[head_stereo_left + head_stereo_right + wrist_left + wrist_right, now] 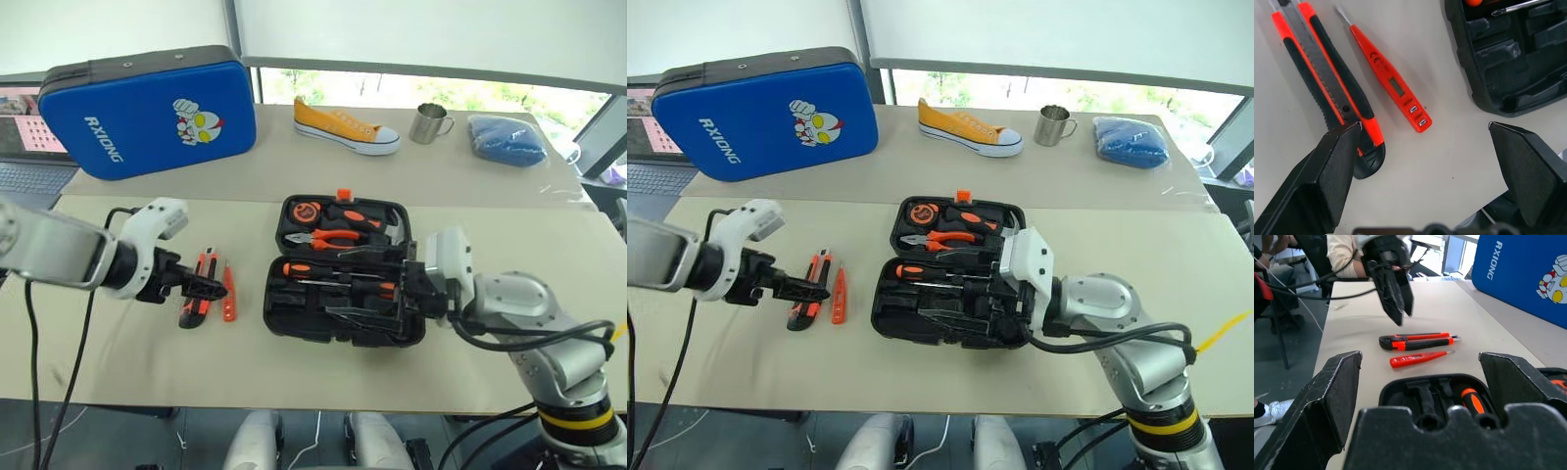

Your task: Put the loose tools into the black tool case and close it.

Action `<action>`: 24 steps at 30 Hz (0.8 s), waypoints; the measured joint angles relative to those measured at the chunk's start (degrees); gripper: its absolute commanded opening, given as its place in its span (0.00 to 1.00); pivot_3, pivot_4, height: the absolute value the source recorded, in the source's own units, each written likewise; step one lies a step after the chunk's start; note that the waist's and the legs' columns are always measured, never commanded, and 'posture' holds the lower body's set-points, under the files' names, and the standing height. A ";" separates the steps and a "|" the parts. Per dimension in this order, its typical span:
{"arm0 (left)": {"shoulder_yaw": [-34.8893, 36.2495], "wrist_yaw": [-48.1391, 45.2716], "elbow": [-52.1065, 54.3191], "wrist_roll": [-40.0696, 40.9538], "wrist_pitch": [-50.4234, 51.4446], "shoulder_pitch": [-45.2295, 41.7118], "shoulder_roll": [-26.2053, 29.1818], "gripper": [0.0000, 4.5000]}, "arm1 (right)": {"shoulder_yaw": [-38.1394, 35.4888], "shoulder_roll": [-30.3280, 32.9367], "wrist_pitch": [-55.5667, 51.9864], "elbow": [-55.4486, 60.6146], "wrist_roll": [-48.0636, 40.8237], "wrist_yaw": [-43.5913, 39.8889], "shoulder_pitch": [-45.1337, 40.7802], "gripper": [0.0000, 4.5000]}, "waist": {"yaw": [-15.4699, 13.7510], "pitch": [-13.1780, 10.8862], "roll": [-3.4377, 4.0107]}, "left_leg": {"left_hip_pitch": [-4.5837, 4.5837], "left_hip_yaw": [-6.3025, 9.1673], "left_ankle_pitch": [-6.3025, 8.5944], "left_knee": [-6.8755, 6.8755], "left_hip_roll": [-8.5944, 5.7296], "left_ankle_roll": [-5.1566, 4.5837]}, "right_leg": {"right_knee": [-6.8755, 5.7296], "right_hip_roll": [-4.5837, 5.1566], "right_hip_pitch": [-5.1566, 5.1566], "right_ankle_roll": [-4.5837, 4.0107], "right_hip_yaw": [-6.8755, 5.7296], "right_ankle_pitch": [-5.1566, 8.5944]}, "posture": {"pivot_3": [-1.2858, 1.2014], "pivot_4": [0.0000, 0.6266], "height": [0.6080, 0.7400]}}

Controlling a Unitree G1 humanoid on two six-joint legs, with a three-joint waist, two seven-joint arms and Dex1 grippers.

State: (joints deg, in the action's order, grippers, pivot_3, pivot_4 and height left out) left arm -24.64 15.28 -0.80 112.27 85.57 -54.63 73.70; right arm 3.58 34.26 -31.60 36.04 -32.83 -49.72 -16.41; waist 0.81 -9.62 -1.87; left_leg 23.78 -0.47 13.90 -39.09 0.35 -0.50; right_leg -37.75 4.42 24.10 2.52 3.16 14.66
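1. A long beige table top (147, 392) carries everything, with a second table butted behind it.
2. A large blue padded case with a cartoon print (147, 113) stands at the back left, well apart from the work.
3. The black moulded plastic tool case (343, 328) lies open near the middle of the front table, its lid half away from the robot and its tray half nearer. Orange-handled pliers (333, 238) sit in the lid half; two orange-and-black-handled screwdrivers (338, 269) lie across the tray half.
4. The right gripper (407, 289) is at the case's right side, pointing left over the tray, its two black fingers spread wide and holding nothing.
5. The left gripper (201, 287) hangs over the loose tools left of the case, tilted downward, fingers wide apart and empty; its wrist view shows both tools between the fingertips.
6. A yellow canvas sneaker (345, 127), a folded blue cloth (505, 140) and a steel mug (429, 123) rest on the rear table.
7. The orange-black utility knife (1327, 83) lies on the table left of the case, outside it.
8. The slim small orange tester screwdriver (1388, 81) lies just beside the knife, roughly parallel, between knife and case, not touching either.
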 measured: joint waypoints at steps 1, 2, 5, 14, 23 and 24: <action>-2.23 0.88 -1.92 0.13 0.72 -1.99 -1.37 1.00 | 0.10 -0.07 0.04 0.10 0.10 0.33 0.23 0.99 | -0.03 0.00 0.00 | 0.00 0.00 -0.01 -0.01 -0.01 0.00 | 0.01 0.00 -0.01 0.00 0.00 0.00 | 0.52 0.24 1.00; -4.13 1.80 -4.02 0.17 1.12 -3.65 -3.08 1.00 | 0.14 -0.14 0.08 0.19 0.17 0.64 0.36 0.99 | -0.08 0.00 0.00 | 0.00 0.01 -0.01 -0.01 -0.03 -0.01 | 0.00 0.00 -0.02 0.00 0.00 0.00 | 0.52 0.24 1.00; -8.68 3.21 -10.07 0.19 2.47 -7.31 -7.27 0.88 | 0.32 -0.36 0.15 0.45 0.55 2.11 0.69 1.00 | -0.08 -0.02 -0.04 | 0.01 0.01 -0.02 -0.03 -0.05 -0.02 | 0.02 0.01 -0.01 0.01 0.00 0.00 | 0.52 0.24 1.00; -13.50 5.99 -17.88 0.22 4.85 -10.65 -13.03 0.62 | 0.46 -0.55 0.15 3.03 0.76 4.72 2.46 1.00 | 0.18 -0.03 -0.05 | 0.03 0.03 -0.04 -0.02 -0.04 0.01 | -0.01 0.00 0.03 0.00 0.01 0.00 | 0.52 0.24 1.00; -13.70 11.12 -17.24 0.22 3.36 -8.29 -13.15 0.62 | 0.32 0.37 0.14 4.22 0.75 5.97 5.00 1.00 | 0.02 -0.04 -0.07 | 0.04 0.05 -0.04 -0.03 -0.06 0.02 | 0.00 0.03 0.01 0.00 0.01 0.00 | 0.52 0.24 1.00; -13.55 11.03 -16.75 0.23 3.37 -8.13 -13.06 0.62 | 0.31 0.43 0.14 4.35 0.75 6.10 5.23 1.00 | 0.02 -0.04 -0.07 | 0.04 0.04 -0.05 -0.03 -0.07 0.02 | 0.00 0.03 0.01 0.00 0.01 0.00 | 0.52 0.24 1.00</action>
State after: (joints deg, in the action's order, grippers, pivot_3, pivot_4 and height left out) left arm -38.20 26.31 -17.55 112.50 88.94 -62.76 60.65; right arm 3.89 34.69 -31.46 40.38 -32.09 -43.62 -11.18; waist 0.83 -9.66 -1.94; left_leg 23.82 -0.43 13.85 -39.12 0.28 -0.48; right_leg -37.75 4.46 24.11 2.53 3.17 14.66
